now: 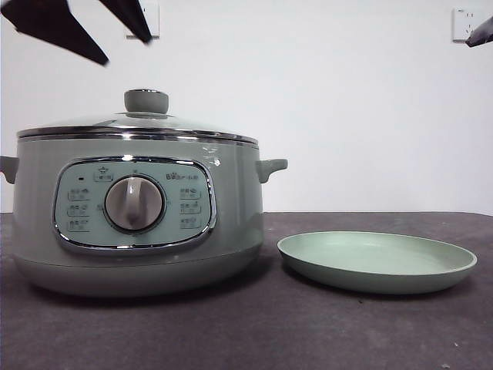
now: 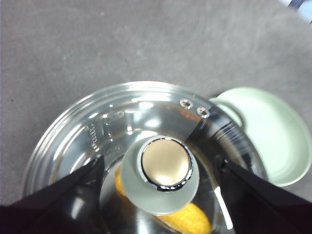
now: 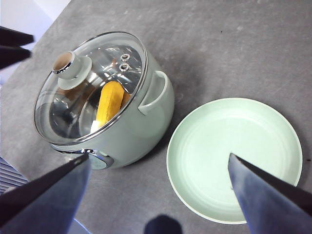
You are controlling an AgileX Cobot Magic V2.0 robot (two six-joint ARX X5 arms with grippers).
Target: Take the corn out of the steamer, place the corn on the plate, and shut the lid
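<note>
On the dark worktop (image 1: 254,331), seen from the front, the steamer (image 1: 131,223) stands with its lid (image 1: 139,123) on and the plate (image 1: 377,262) just beside it, bare. The left gripper (image 1: 127,50) hangs above the lid, not touching. From the left wrist, its jaws are spread wide either side of the knob (image 2: 163,173), with the corn (image 2: 190,219) showing yellow under the glass. From the right wrist, the right gripper (image 3: 158,183) hovers high over the plate, jaws wide, holding nothing; the corn lies inside the closed steamer.

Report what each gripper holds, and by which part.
Nothing is held. The left gripper hangs open above the lid's knob, not touching it; the right gripper is open above the plate.
</note>
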